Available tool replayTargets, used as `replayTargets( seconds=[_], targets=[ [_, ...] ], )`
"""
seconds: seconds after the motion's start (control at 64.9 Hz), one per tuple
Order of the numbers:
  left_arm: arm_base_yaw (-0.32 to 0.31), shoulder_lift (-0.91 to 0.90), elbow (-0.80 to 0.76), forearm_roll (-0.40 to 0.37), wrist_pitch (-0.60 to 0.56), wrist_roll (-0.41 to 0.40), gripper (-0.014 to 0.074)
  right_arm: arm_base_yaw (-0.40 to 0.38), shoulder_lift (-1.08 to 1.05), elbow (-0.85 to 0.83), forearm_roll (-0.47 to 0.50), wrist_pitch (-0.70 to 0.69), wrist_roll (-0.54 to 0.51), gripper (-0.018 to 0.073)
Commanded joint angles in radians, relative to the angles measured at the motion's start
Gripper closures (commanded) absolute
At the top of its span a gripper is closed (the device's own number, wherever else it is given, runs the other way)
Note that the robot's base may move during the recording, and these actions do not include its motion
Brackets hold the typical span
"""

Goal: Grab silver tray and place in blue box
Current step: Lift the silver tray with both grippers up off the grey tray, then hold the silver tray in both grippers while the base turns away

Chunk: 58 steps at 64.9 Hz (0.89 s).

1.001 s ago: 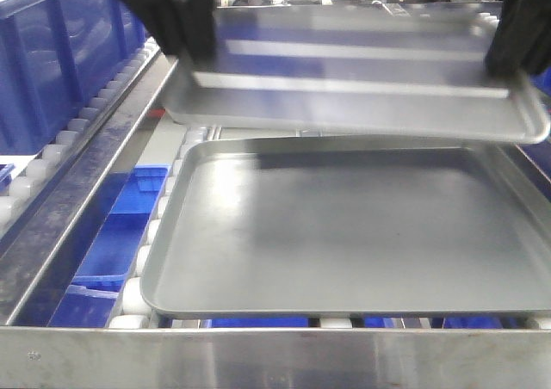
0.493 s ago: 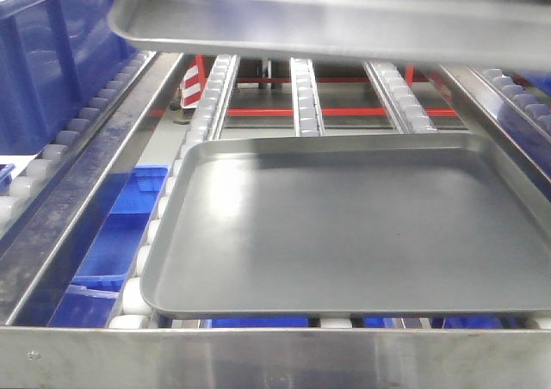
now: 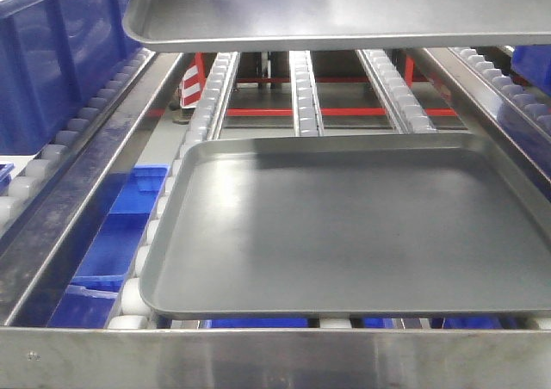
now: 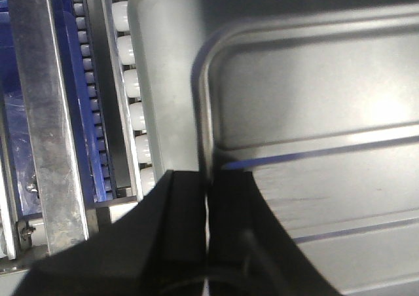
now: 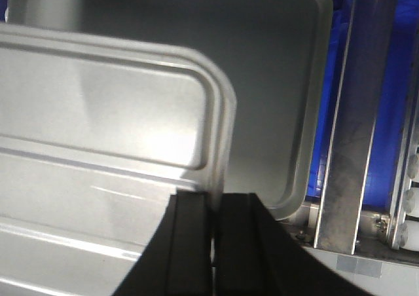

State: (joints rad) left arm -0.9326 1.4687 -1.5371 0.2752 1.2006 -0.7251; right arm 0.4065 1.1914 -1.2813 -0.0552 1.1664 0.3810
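Both pairs of jaws were clamped on the silver tray [image 3: 344,15], one at each short end. In the left wrist view the left gripper [image 4: 207,207] pinched the rolled rim near a rounded corner, its black fingers [image 4: 182,230] pressed to either side of the edge with only a thin bright line between them. The right wrist view showed the same at the other end, where the right gripper [image 5: 213,227] nipped the rim beside the far corner. From the front camera the silver tray hung in the air across the top of the picture, close to level, its underside and rim facing the lens, with neither gripper visible there. Two raised ridges ran lengthwise over its shiny base in both wrist views. Directly below it, well apart, the dull grey tray [image 3: 344,225] lay flat on the white roller tracks [image 3: 303,88], close behind the steel front rail [image 3: 275,359]. The blue box [image 3: 60,62] stood at the left, beyond the side rail [image 3: 77,200], with the lifted tray's left corner near its ribbed wall in the picture. Smaller blue bins [image 3: 120,234] showed under the rollers.
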Motion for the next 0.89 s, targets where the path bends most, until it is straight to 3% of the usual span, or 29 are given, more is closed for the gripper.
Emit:
replayTargets(
  seconds=[0.0,0.878],
  targets=[
    [-0.006,-0.029,-0.025,0.044,0.097,0.029,0.0692,-0.003,-0.026,-0.042,-0.062,-0.046,-0.015,0.0503],
    [-0.006,-0.029,-0.025,0.044,0.097,0.029,0.0693,-0.003,-0.026,-0.042,-0.062,-0.044,-0.015,0.0503]
  ],
)
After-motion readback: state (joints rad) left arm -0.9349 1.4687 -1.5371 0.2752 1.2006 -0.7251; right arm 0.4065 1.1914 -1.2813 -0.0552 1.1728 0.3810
